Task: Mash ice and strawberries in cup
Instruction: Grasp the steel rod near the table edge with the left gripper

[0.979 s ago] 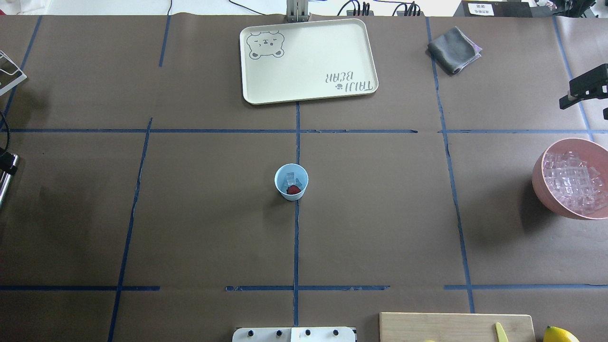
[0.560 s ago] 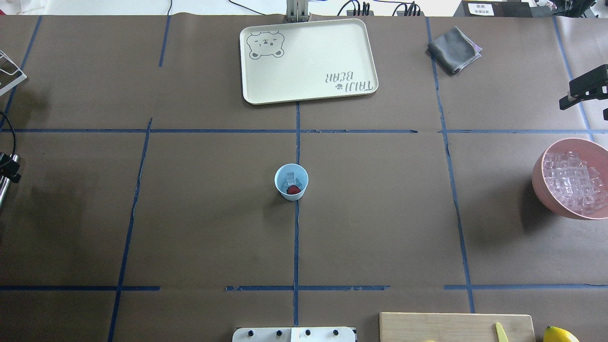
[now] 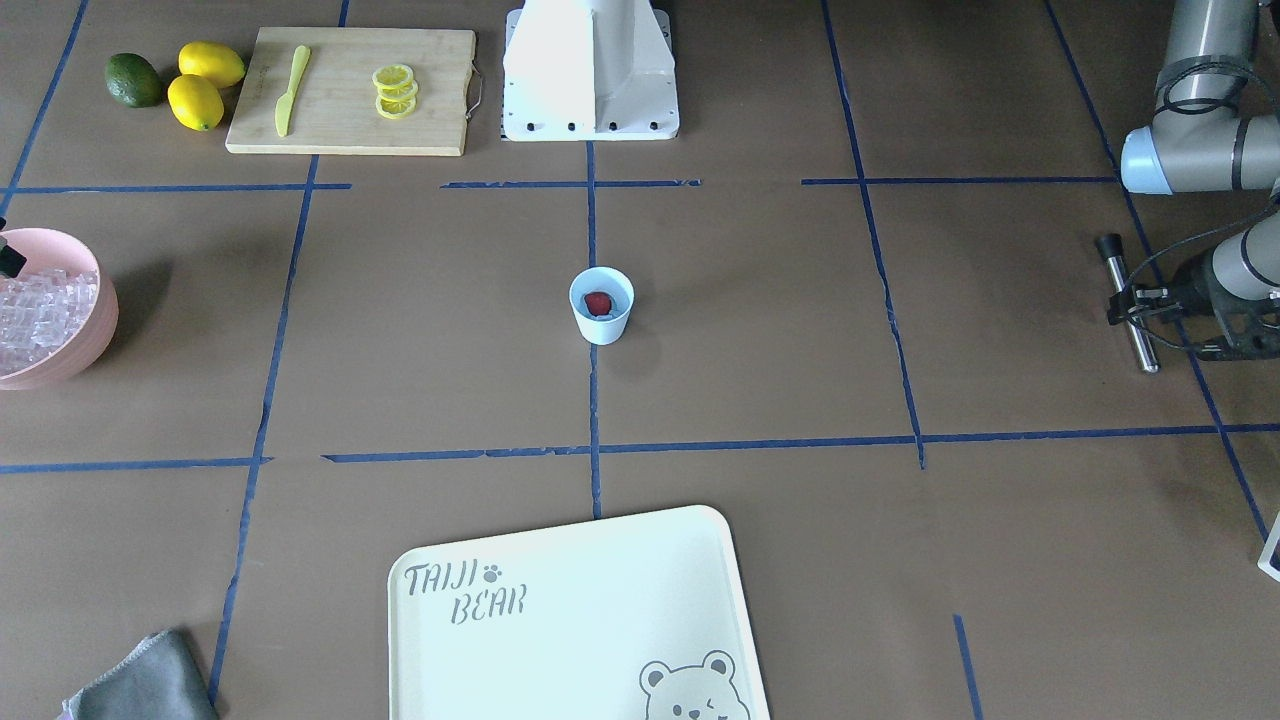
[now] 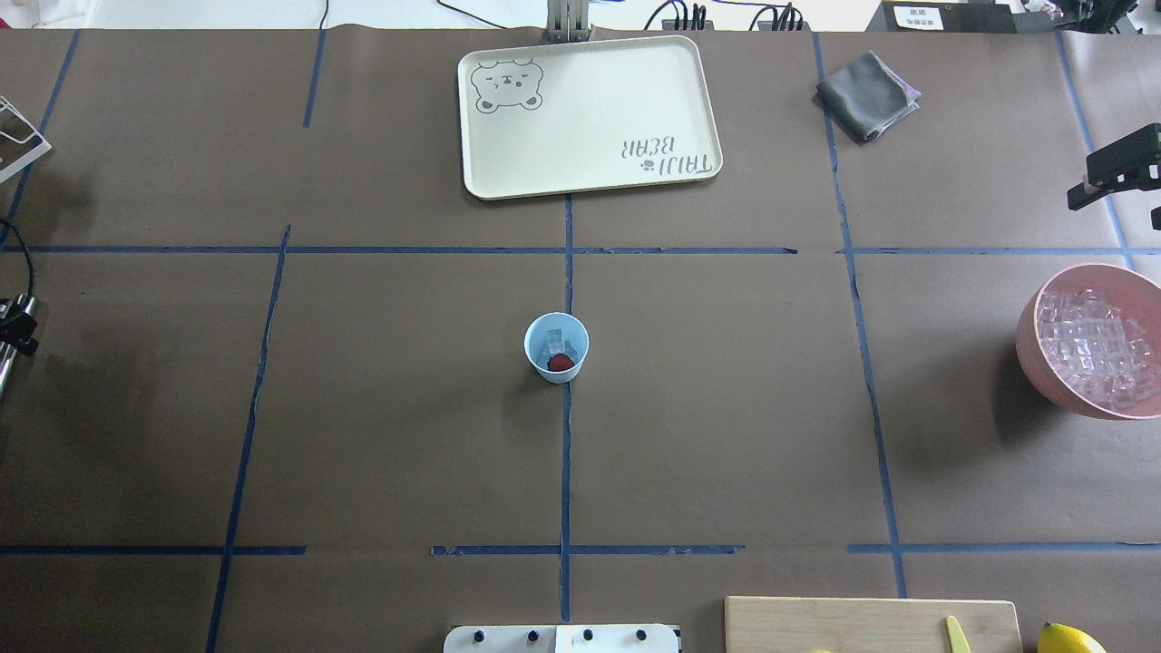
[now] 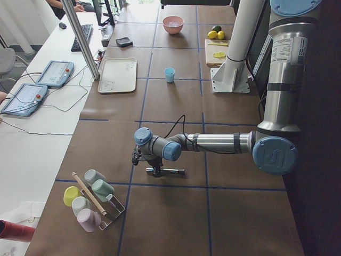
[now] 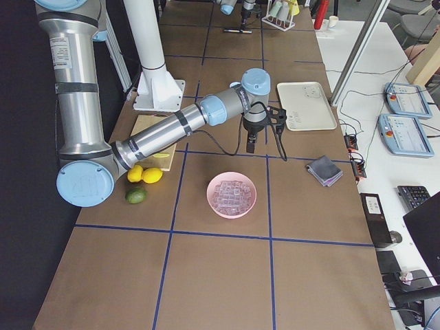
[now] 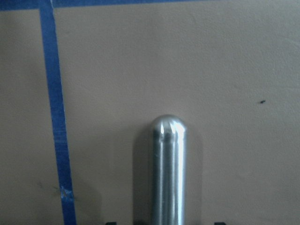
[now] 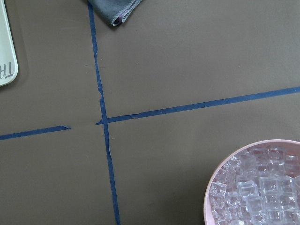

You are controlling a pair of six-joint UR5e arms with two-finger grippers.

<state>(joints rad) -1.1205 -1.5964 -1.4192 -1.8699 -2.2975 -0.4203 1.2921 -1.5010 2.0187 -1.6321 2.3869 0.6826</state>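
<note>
Swinging the metal pestle [image 3: 1143, 345] upright and pressing straight down should keep the cup [image 4: 556, 347] from tipping. The left gripper [image 3: 1133, 305], at the desk's left edge, is closing around the pestle. Midway between the side edges, the cup holds the strawberry [image 4: 561, 362] and ice [image 4: 553, 341]; the right-edge pink bowl [image 4: 1029, 336] holds cubes [image 4: 1093, 349]. The right gripper [image 4: 1120, 168] is wide open.

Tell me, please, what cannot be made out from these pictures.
- Left end effector: its jaws are cut off at the overhead's left edge.
- Right end effector: cut by the overhead's right edge.
- Ice in the cup: too small to count.
</note>
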